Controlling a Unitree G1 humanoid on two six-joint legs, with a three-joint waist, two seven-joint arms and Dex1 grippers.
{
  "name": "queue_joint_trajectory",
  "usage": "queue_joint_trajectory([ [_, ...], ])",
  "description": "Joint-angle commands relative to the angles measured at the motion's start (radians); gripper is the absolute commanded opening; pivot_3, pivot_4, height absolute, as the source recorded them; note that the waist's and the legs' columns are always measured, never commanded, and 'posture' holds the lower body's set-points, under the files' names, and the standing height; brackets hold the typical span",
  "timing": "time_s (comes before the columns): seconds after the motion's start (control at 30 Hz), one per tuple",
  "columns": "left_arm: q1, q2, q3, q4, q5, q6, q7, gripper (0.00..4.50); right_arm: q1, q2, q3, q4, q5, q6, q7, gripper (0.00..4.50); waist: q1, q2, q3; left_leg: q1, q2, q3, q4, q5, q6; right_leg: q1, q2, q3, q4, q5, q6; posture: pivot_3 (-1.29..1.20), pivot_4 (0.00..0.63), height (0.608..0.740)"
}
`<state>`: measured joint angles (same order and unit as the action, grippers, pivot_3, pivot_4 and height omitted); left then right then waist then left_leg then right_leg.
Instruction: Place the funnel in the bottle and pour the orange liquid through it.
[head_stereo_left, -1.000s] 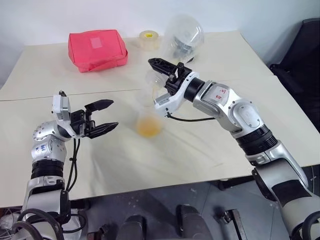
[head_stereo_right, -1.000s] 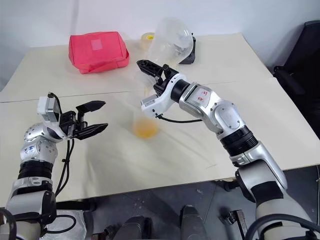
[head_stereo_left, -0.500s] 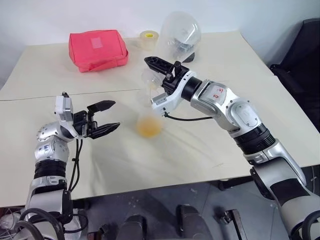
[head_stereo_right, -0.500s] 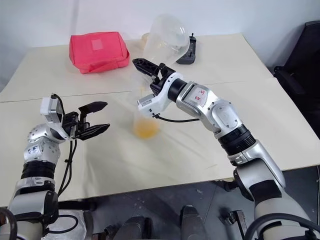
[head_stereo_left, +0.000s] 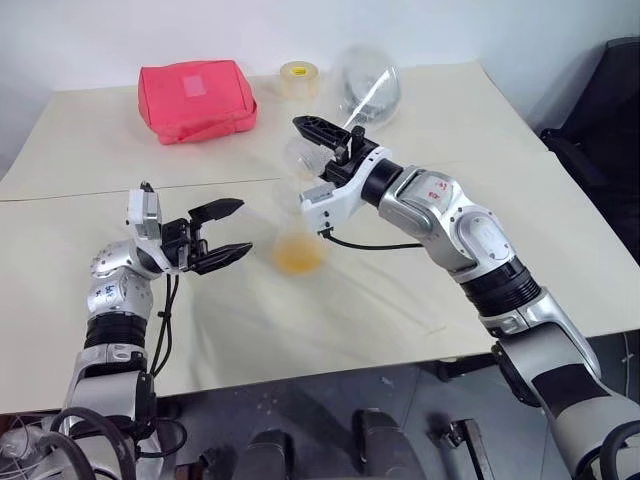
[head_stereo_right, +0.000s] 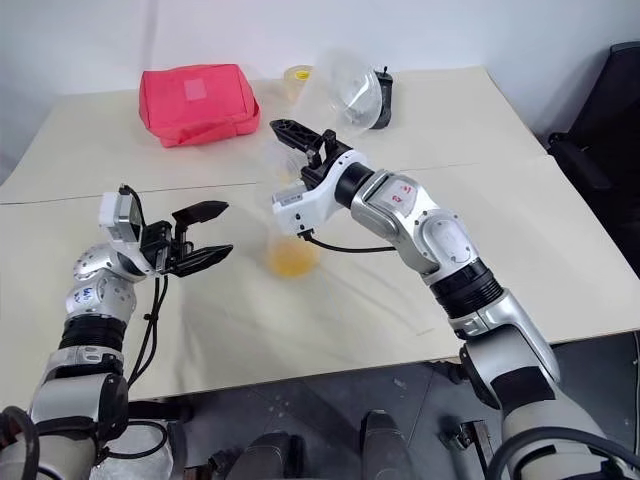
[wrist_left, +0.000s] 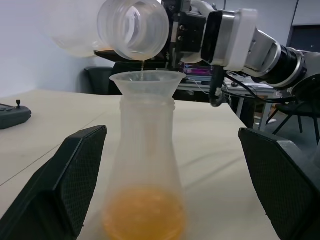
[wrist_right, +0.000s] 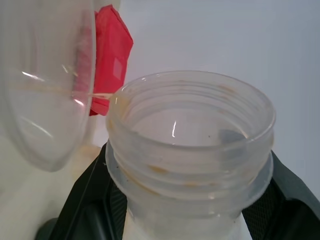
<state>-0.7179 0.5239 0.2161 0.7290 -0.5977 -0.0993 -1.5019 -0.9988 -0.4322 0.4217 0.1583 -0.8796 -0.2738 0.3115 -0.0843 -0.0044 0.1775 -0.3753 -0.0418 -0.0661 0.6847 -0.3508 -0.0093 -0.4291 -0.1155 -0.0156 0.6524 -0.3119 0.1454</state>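
Note:
The bottle (head_stereo_left: 296, 228) stands upright mid-table, its base holding orange liquid (wrist_left: 142, 214). The small clear funnel (wrist_left: 147, 81) sits in its neck. My right gripper (head_stereo_left: 314, 138) is shut on the threaded neck of a clear round-bodied vessel (head_stereo_left: 366, 84), tipped with its mouth (wrist_left: 133, 24) just above the funnel. A thin orange trickle (wrist_left: 143, 66) falls from that mouth into the funnel. My left gripper (head_stereo_left: 243, 230) hangs open just left of the bottle, a short gap away, fingers (wrist_left: 62, 182) level and pointing at it, nothing between them.
At the back of the table lie a red pouch (head_stereo_left: 195, 98), a tape roll (head_stereo_left: 299, 77) and a small black device (head_stereo_right: 384, 98). A dark chair (head_stereo_left: 603, 115) stands off the table's right side. A seam (head_stereo_left: 60, 192) crosses the tabletop.
My right wrist has rolled, swinging the vessel's round body while its mouth stays over the funnel. The left gripper has edged slightly toward the bottle, still open.

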Motion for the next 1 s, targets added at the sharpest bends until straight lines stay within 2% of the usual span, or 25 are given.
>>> queue_joint_trajectory([
  [0.03,-0.031,-0.002,0.008,0.010,0.006,-0.027,-0.082,4.50,0.015,0.058,-0.081,-0.085,0.116,0.091,0.041,2.46,0.000,0.000,0.000,0.000,0.000,0.000,0.000,0.000,0.000,0.000,0.000,0.000,0.000,0.000,0.000,0.00,0.150,0.740],
  [0.2,-0.042,-0.001,0.007,0.022,0.009,-0.024,-0.093,4.50,0.063,0.128,-0.167,-0.177,0.258,0.264,0.132,2.46,0.001,0.000,0.000,0.000,0.001,-0.001,0.000,0.000,0.000,0.000,0.000,0.000,0.001,0.000,0.000,0.00,0.150,0.740],
  [0.33,-0.053,0.004,0.004,0.030,0.012,-0.019,-0.100,4.50,0.083,0.216,-0.281,-0.290,0.449,0.502,0.216,2.46,0.001,0.000,0.000,0.000,0.002,-0.001,0.001,0.000,0.000,0.000,0.000,0.000,0.001,0.000,0.000,0.00,0.150,0.740],
  [0.47,-0.060,0.007,0.005,0.033,0.012,-0.014,-0.104,4.50,0.052,0.268,-0.445,-0.355,0.617,0.862,0.255,2.46,0.003,0.000,0.000,0.000,0.003,-0.002,0.002,0.000,0.000,0.000,-0.001,0.000,0.002,0.000,0.000,0.00,0.150,0.740],
  [0.6,-0.061,0.015,0.002,0.037,0.018,-0.007,-0.102,4.50,0.037,0.251,-0.618,-0.362,0.774,1.059,0.236,2.46,0.015,0.000,0.000,0.000,0.002,-0.003,0.003,0.000,0.000,0.001,-0.002,0.000,0.003,0.000,0.000,0.00,0.150,0.740],
  [0.77,-0.066,0.025,0.004,0.039,0.024,-0.006,-0.087,4.50,0.056,0.222,-0.789,-0.283,0.913,1.094,0.164,2.46,0.025,0.000,0.000,0.000,0.002,-0.003,0.002,0.000,0.000,0.000,-0.002,0.000,0.003,0.000,0.000,0.00,0.150,0.740],
  [1.0,-0.068,0.027,0.005,0.049,0.060,-0.035,-0.044,4.50,0.191,0.162,-0.748,-0.238,0.956,1.012,0.138,2.46,0.024,0.000,0.000,0.000,0.001,-0.001,0.001,0.000,0.000,0.000,-0.001,0.001,0.003,0.000,0.000,0.00,0.150,0.740],
])
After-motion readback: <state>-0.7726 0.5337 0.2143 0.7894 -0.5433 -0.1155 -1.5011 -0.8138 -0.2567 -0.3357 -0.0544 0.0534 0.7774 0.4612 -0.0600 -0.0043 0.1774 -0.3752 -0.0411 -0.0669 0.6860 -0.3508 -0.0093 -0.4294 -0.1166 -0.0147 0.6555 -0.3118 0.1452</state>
